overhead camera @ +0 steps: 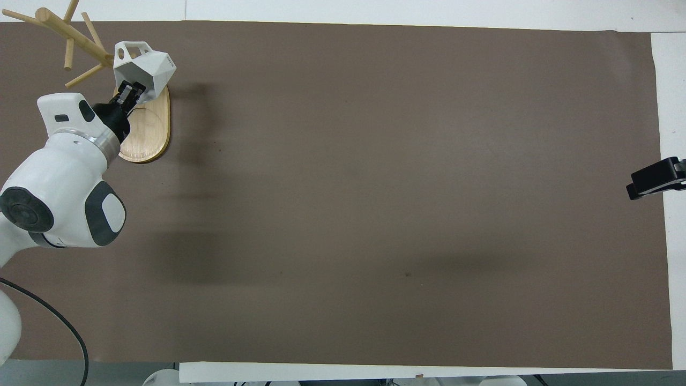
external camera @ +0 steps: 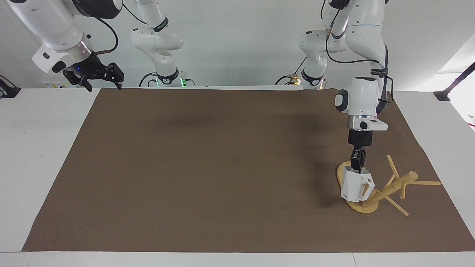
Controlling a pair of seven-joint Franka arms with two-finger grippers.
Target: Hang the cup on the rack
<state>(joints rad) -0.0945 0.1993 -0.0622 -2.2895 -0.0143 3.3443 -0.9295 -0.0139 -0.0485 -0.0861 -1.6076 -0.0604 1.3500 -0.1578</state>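
We see the desk (external camera: pixel 230 237), covered by a brown mat (external camera: pixel 222 167), with the rack (external camera: pixel 386 191) standing toward the left arm's end of it. The bamboo rack stands on its oval base (overhead camera: pixel 153 134), its post (external camera: pixel 389 190) rising from the end of the base farther from the robots and its thin pegs spread near the top. We judge the task about midway to late: the cup (external camera: pixel 355 185) is already picked up and carried to the rack, but it is not yet hung. The left tool (external camera: pixel 357 165) is clenched on the cup's rim from above and holds the cup over the base, just beside the post, with the cut-out handle (external camera: pixel 367 183) turned toward post and pegs. In the facing view the handle sits very close to a lower peg (external camera: pixel 389 180), yet we cannot tell whether a peg has entered the opening; in the overhead view the cup (overhead camera: pixel 143 67) overlaps the post's lower part. What is left, as we read it, is to slide the handle fully onto a peg, let go, and withdraw. The right tool (external camera: pixel 97 74) waits raised over the desk's edge at the right arm's end, its fingers spread and holding nothing.
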